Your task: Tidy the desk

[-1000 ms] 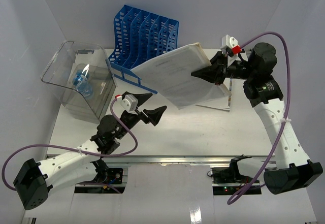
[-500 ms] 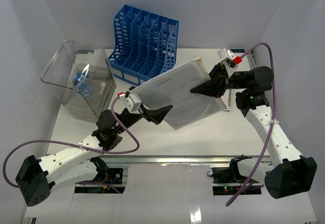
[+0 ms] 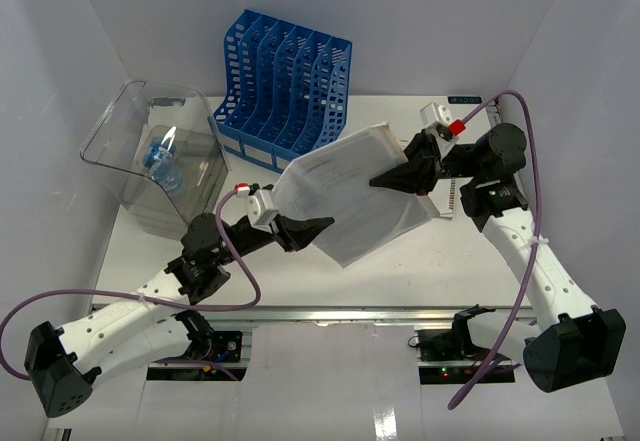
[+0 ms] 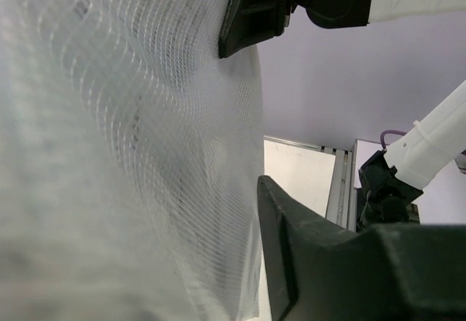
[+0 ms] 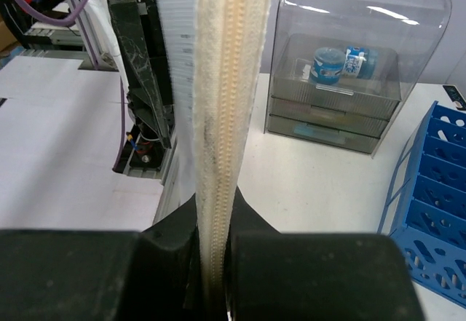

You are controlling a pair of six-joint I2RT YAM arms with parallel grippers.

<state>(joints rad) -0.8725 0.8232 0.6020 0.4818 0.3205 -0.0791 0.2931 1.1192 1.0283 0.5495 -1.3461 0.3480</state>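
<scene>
A translucent mesh zip pouch (image 3: pixel 355 191) full of papers hangs tilted above the white desk (image 3: pixel 420 261). My right gripper (image 3: pixel 395 179) is shut on its zipper edge (image 5: pixel 222 81), pinched between both fingers. My left gripper (image 3: pixel 305 227) is at the pouch's lower left corner. In the left wrist view the pouch (image 4: pixel 131 153) fills the left side and one black finger (image 4: pixel 306 248) stands right beside its edge. The other finger is hidden behind the pouch, so I cannot tell whether the jaws press on it.
A blue file rack (image 3: pixel 285 71) stands at the back. A clear drawer box (image 3: pixel 160 161) holding small blue items sits at the left. A spiral notebook (image 3: pixel 455 189) lies under the right gripper. The metal rail (image 3: pixel 330 311) runs along the front edge.
The right arm has brought the pouch down and to the left. The left gripper has moved up to the pouch's lower corner, and its jaws have narrowed around the edge.
</scene>
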